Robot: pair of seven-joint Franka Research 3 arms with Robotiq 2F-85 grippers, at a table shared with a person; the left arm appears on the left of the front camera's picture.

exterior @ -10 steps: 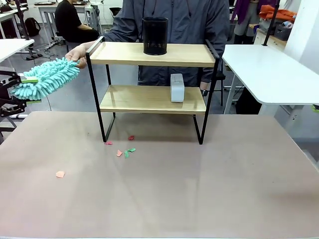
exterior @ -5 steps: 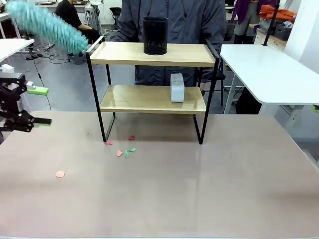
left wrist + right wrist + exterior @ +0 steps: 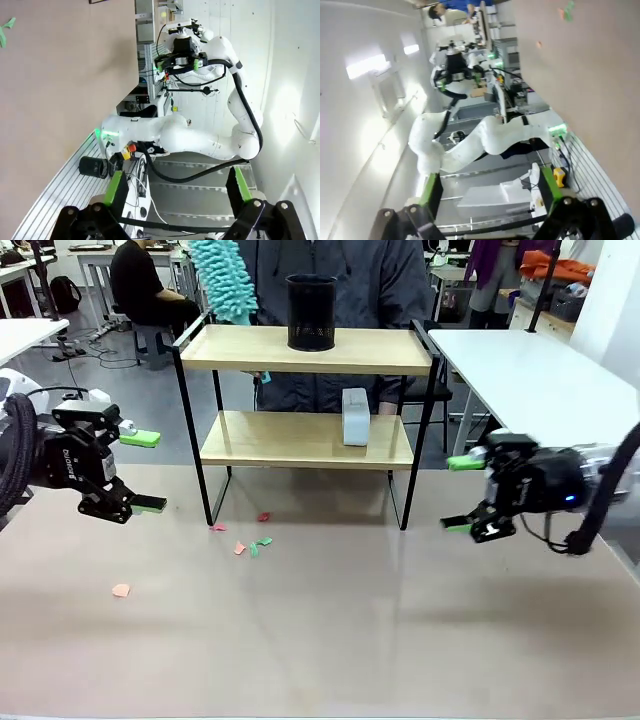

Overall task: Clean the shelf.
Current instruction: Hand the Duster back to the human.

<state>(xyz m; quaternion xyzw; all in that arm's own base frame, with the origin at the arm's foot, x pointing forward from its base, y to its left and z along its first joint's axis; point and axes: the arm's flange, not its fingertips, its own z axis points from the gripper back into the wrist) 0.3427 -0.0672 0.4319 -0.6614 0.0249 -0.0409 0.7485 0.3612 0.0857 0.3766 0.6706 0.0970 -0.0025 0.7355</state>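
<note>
Two-tier wooden shelf (image 3: 305,350) at 12 o'clock on the brown table (image 3: 330,640), black mesh cup (image 3: 311,312) on top, white box (image 3: 355,416) below. Left gripper (image 3: 140,472) at 9 o'clock, jaws spread, empty. Right gripper (image 3: 462,494) at 3 o'clock, likewise spread. Teal duster (image 3: 222,278) raised at 11 o'clock. Paper scraps (image 3: 250,544) beside the shelf's left leg.

Front camera faces shelf (image 3: 305,390), wrist cameras face each other
</note>
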